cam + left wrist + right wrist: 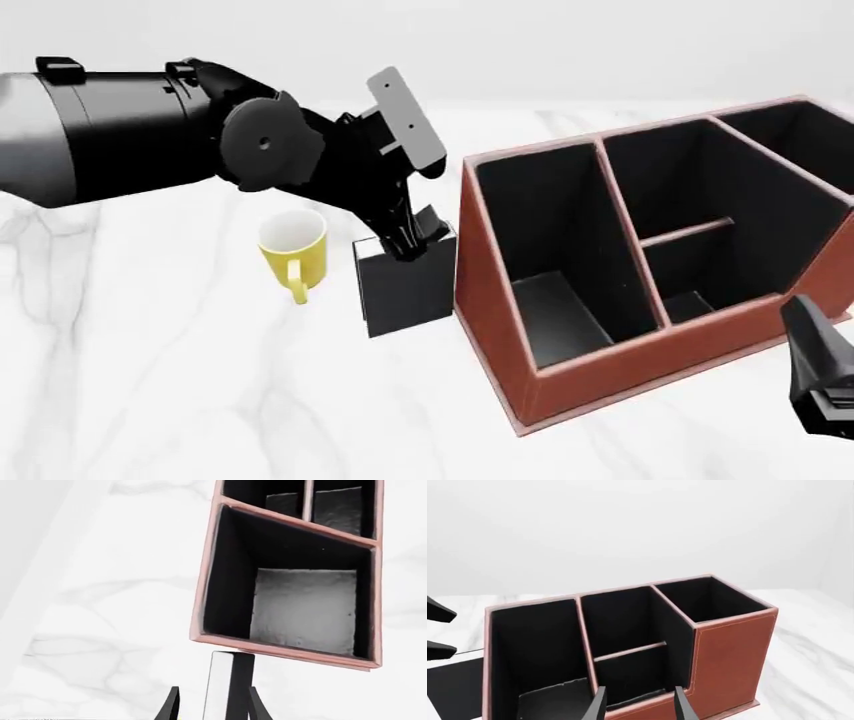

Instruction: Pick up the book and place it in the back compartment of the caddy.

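The black book (400, 285) with white page edges (220, 680) stands upright on the table, between the yellow mug (294, 250) and the caddy (501, 330). My left gripper (411, 240) comes down over the book's top, open, with a finger (172, 705) on either side of it. The reddish-brown caddy (727, 655) has black-lined cells. Its front compartment (691, 290) is the small cell between the short cross divider (630, 651) and the low rim. My right gripper (640, 707) is open and holds nothing, just outside that low rim (694, 335).
The left arm's bulky black body (120, 130) fills the upper left of the front view. A long narrow cell (541, 240) runs along the caddy's side nearest the book. The table is white marble (160, 400).
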`<state>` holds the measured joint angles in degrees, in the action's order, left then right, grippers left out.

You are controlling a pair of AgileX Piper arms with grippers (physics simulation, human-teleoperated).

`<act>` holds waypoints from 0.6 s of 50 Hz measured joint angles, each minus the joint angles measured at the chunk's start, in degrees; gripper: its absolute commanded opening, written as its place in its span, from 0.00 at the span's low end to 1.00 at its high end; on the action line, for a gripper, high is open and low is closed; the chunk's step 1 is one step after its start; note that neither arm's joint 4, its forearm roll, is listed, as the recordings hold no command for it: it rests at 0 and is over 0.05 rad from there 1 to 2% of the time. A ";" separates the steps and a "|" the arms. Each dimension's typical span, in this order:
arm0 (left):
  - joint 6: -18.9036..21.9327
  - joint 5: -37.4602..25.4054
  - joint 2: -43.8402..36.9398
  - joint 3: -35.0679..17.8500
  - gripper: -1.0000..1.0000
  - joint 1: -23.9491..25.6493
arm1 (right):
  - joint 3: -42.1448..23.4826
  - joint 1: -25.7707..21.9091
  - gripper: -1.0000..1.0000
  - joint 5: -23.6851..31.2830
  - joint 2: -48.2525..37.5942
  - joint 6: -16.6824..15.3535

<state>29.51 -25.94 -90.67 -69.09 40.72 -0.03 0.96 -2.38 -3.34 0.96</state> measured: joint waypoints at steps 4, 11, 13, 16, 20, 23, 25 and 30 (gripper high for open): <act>0.45 1.26 -0.61 1.22 1.00 -0.24 | 0.00 -0.01 1.00 -0.03 -0.05 -0.02; 1.03 2.71 -1.56 2.24 1.00 -0.87 | 0.00 -0.02 1.00 0.06 0.05 -0.07; 1.11 3.00 -1.80 2.35 1.00 -1.01 | 0.00 -0.02 1.00 0.07 0.06 -0.07; 1.10 3.42 -2.12 2.50 1.00 -1.09 | 0.00 -0.03 1.00 0.12 0.11 -0.08; 1.05 4.02 -2.56 2.80 1.00 -1.09 | 0.00 -0.03 1.00 0.17 0.19 -0.08; 1.01 4.48 -2.91 3.03 1.00 -1.13 | 0.00 -0.04 1.00 0.15 0.17 -0.07; 0.95 4.82 -3.20 3.20 1.00 -1.18 | 0.00 -0.05 1.00 0.11 0.13 -0.06; 0.68 5.98 -4.40 3.66 1.00 -1.25 | 0.00 -0.01 1.00 0.04 0.05 -0.04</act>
<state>30.18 -19.96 -95.07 -65.43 39.48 -0.04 0.95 -2.35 -3.29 0.91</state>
